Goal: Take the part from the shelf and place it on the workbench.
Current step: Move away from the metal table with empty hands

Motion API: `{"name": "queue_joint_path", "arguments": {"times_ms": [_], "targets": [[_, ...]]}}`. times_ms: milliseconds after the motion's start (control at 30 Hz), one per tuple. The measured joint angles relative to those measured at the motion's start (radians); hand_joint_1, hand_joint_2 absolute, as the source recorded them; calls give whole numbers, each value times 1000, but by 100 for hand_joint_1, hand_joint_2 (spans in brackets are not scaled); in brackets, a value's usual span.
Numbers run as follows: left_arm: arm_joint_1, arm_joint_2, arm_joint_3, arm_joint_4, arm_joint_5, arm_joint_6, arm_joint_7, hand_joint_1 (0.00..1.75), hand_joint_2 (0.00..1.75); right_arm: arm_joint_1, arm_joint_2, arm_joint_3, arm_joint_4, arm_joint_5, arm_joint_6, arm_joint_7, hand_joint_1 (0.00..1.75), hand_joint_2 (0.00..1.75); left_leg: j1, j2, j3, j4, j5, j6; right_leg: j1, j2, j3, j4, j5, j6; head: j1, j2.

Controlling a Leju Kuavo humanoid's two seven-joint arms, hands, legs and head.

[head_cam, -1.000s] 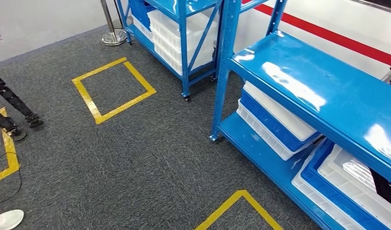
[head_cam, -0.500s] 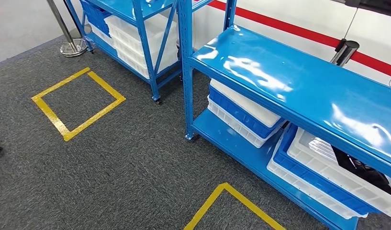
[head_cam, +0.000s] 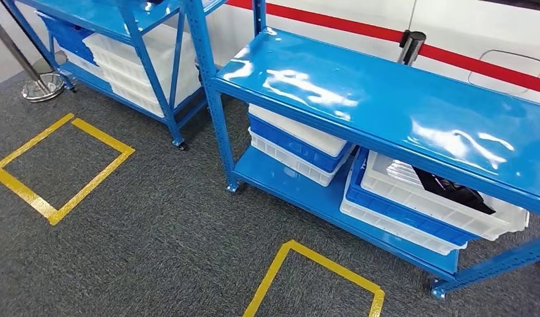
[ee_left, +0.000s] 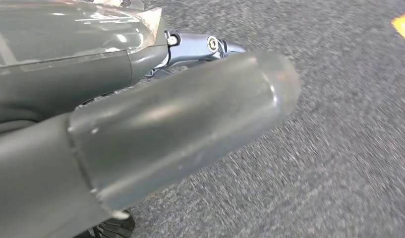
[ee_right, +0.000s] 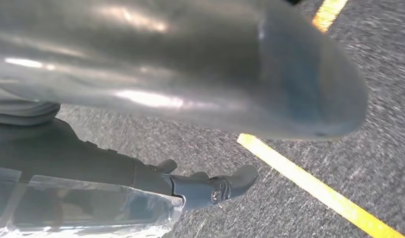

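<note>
Both hands hang low over the grey carpet. From the left wrist camera, the left hand (ee_left: 155, 124) shows a thick grey thumb and darker fingers (ee_left: 200, 47) behind it, with nothing in them, but whether they are spread or curled cannot be told. From the right wrist camera, the right hand (ee_right: 190, 84) looks the same: a big grey thumb close up, dark fingers (ee_right: 215, 186) past it, nothing held, and how they lie cannot be told. A yellow tape line (ee_right: 314, 191) runs on the carpet under the right hand.

From the head camera, the nearest thing on the carpet (head_cam: 154, 251) is a yellow tape square (head_cam: 313, 281), just in front of the blue shelf (head_cam: 386, 99). Another yellow tape square (head_cam: 59, 165) lies off to the left. The blue shelf has a shiny bare top. On its low board sit two piles of white and blue bins. The right pile (head_cam: 412, 205) has a white bin on top, and the dark part (head_cam: 452, 191) lies inside it, partly hidden under the top board. The left pile (head_cam: 293, 148) sits beside it. Farther back to the left stands a second blue shelf (head_cam: 141, 39) with more white bins (head_cam: 135, 59). A metal post (head_cam: 32, 72) with a round foot stands past that one. A white wall with a red barrier belt in front of it is behind it all.
</note>
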Motion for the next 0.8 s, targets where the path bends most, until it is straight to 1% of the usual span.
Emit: {"name": "queue_joint_path", "arguments": {"times_ms": [33, 67, 100, 133, 167, 200, 233, 267, 300, 333, 367, 400, 433, 467, 500, 533, 567, 600, 633, 667, 700, 733, 767, 800], "targets": [[-2, 0, 0, 1, 0, 0, 0, 0, 0, 0, 0, 0, 0, 0, 0, 0, 0, 0, 0, 9, 3, 0, -3, -7, 5, 5, 1, -5, 0, -8, -4, 0], [-6, 0, 0, 1, 0, 0, 0, 0, 0, 1, 0, 0, 0, 0, 0, 0, 0, 0, 3, 17, 7, -1, -4, -12, 7, 18, -1, -5, 0, -16, -9, 0], [-9, -1, 0, 2, 0, 0, 0, 0, 0, 2, -1, 0, 0, 0, 0, 1, 0, 0, 8, 13, 8, 3, -9, -18, 6, 28, -1, -6, 1, -22, -10, 0], [-11, -2, 0, 2, 0, -1, 0, 0, 0, 3, -2, 0, 0, 0, 0, 2, 0, 0, 12, -5, 3, 21, -24, -22, 4, 38, -1, -8, 3, -29, -11, 0], [-11, -3, 0, 2, 0, -1, 0, 0, 0, 2, -3, 0, 0, 0, 0, 4, 0, 0, 16, -32, -13, 59, -49, -25, 3, 49, 1, -9, 5, -37, -13, 0], [-11, -3, 0, 3, -1, -2, 0, 0, 0, 1, -4, 0, 0, -1, 0, 5, 0, 0, 18, -64, -39, 117, -82, -27, 2, 60, 1, -10, 7, -43, -14, 0], [-10, -3, 0, 4, -1, -2, 0, 0, 0, 0, -4, -1, 0, -1, 0, 6, 0, 0, 18, -86, -72, 185, -116, -26, 6, 72, 0, -10, 8, -48, -15, 0], [-9, -2, 0, 5, -1, -2, 0, 0, 0, -2, -3, -1, 0, -1, 0, 6, 0, 0, 17, -96, -105, 247, -138, -25, 9, 85, 0, -10, 8, -52, -15, 0], [-9, -2, 0, 7, -1, -2, 0, 0, 0, -2, -2, -2, 0, -2, 0, 6, 0, 0, 17, -101, -127, 282, -143, -23, 13, 98, 1, -10, 9, -53, -14, 0], [-9, -3, 0, 9, -1, -2, 0, 0, 0, -1, -2, -3, 0, -2, 0, 6, 0, 0, 17, -104, -132, 282, -127, -20, 15, 112, 2, -9, 9, -53, -14, 0], [-10, -3, -1, 10, -2, -2, 0, 0, 0, 0, -2, -4, 0, -3, 0, 6, 0, 0, 18, -108, -120, 245, -94, -17, 16, 125, 4, -9, 9, -54, -14, 0], [-12, -3, -1, 11, -2, -3, 0, 0, 0, 0, -2, -5, 0, -4, 0, 6, 0, 0, 18, -122, -94, 182, -54, -13, 17, 139, 6, -9, 9, -53, -15, 0], [-13, -3, -1, 12, -3, -3, 0, 0, 0, 0, -2, -7, 0, -4, 0, 6, 0, 0, 18, -146, -66, 117, -22, -9, 19, 151, 6, -8, 9, -52, -15, 0], [-13, -2, -1, 12, -3, -4, 0, 0, 0, -2, -1, -7, 0, -4, 0, 6, 0, 0, 19, -165, -45, 66, -2, -7, 21, 162, 5, -7, 10, -49, -15, 0], [-14, -2, -1, 12, -3, -4, 0, 0, 0, -3, 0, -7, 0, -4, -1, 5, 0, 0, 17, -179, -33, 37, 6, -5, 22, 172, 2, -6, 11, -45, -15, 0], [-15, -2, -1, 12, -3, -5, 0, 0, 0, -3, 0, -7, 0, -4, -1, 4, 0, 0, 13, -180, -30, 27, 4, -3, 22, 183, -2, -7, 14, -39, -15, 0], [-16, -2, -1, 12, -3, -5, 0, 0, 0, -2, 0, -7, 0, -4, -1, 4, 0, 0, 10, -168, -29, 23, 7, 1, 20, 192, -8, -9, 17, -32, -15, 0], [-19, -2, -1, 12, -3, -5, 0, 0, 0, 0, 0, -8, 0, -4, -1, 4, 0, 0, 8, -156, -27, 18, 12, 8, 18, 189, -14, -5, 17, -26, -15, 0], [-22, -3, -2, 13, -3, -5, 0, 0, 0, 1, 0, -8, 0, -4, -1, 4, 0, 0, 7, -145, -26, 13, 16, 15, 18, 172, -23, 6, 11, -23, -14, 0], [-24, -2, -2, 13, -3, -5, 0, 0, 0, 1, -1, -8, 0, -3, -1, 4, 0, 0, 7, -132, -26, 8, 21, 22, 19, 147, -40, 35, -5, -24, -12, 0], [-25, -2, -1, 13, -2, -5, 0, 0, 0, -1, 0, -8, 0, -2, -1, 4, 0, 0, 7, -119, -26, 6, 23, 27, 19, 117, -64, 85, -32, -28, -10, 0], [-24, -2, -1, 13, -1, -5, 0, 0, 0, -4, 0, -8, 0, 0, -1, 4, 0, 0, 5, -104, -27, 6, 23, 29, 18, 97, -96, 149, -63, -31, -8, 0], [-23, -1, 0, 13, 0, -5, 0, 0, 0, -6, 1, -8, 0, 3, -1, 5, 0, 0, 3, -88, -28, 6, 23, 30, 16, 88, -128, 213, -89, -32, -7, 0], [-22, -1, 0, 13, 1, -5, 0, 0, 0, -7, 2, -8, 0, 5, -1, 6, 0, 0, 3, -73, -29, 6, 23, 30, 14, 83, -148, 258, -103, -28, -7, 0]]}}
